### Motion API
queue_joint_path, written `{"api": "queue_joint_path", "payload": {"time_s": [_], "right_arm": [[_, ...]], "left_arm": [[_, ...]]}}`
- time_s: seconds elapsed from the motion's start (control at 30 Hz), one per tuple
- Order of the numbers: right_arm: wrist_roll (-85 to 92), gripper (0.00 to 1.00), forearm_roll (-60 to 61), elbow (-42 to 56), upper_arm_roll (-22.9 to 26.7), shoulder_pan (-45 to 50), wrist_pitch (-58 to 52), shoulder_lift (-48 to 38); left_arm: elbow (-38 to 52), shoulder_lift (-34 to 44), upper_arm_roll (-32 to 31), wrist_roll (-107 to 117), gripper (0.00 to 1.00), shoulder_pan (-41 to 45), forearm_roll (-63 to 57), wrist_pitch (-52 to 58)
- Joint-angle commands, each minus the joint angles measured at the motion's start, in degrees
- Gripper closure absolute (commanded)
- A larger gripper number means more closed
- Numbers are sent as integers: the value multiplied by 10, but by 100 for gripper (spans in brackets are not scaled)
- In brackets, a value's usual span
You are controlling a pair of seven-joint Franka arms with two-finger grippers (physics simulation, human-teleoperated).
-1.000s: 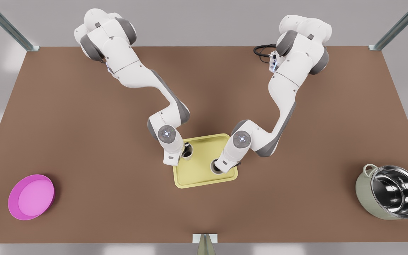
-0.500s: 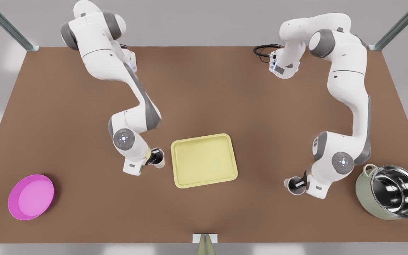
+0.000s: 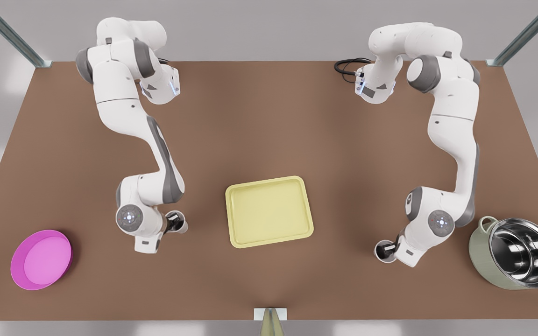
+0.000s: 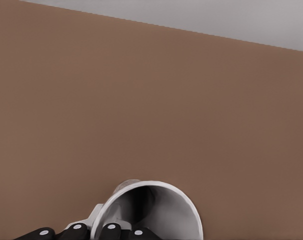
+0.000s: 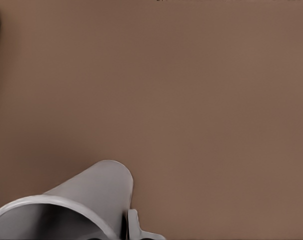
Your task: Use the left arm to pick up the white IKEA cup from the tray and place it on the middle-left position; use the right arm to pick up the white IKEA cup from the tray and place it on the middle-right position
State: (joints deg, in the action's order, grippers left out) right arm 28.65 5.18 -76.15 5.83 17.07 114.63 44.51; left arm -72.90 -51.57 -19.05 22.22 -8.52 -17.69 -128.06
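both claws have swung farther outward from the pale yellow rimmed tray [image 3: 269, 212], the left claw [image 3: 172, 224] gripping its white tapered cup [image 3: 177, 222], the right claw [image 3: 389, 250] gripping its own white cup [image 3: 383, 250], each upright above bare brown surface [image 3: 269, 121].

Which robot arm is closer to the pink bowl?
The left one. The left pincer holds a white cup between the magenta bowl and the yellow tray. The right pincer holds its cup beyond the tray, beside the steel pot.

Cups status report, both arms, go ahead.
Left gripper shut on left cup, front view's left of tray. Right gripper shut on right cup, beside pot. Nothing blocking.
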Motion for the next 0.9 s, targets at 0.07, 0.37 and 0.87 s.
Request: {"api": "queue_joint_path", "payload": {"time_s": [0.07,0.37,0.87], "right_arm": [[149,87,-7,26,1,0,4,28],[148,64,-6,33,3,-1,5,37],[-201,0,39,34,8,10,-294,-211]], "left_arm": [[0,-3,0,-119,85,-1,26,-24],[2,5,1,-126,0,-1,18,-16],[-183,380,-76,-205,0,-101,110,208]]}}
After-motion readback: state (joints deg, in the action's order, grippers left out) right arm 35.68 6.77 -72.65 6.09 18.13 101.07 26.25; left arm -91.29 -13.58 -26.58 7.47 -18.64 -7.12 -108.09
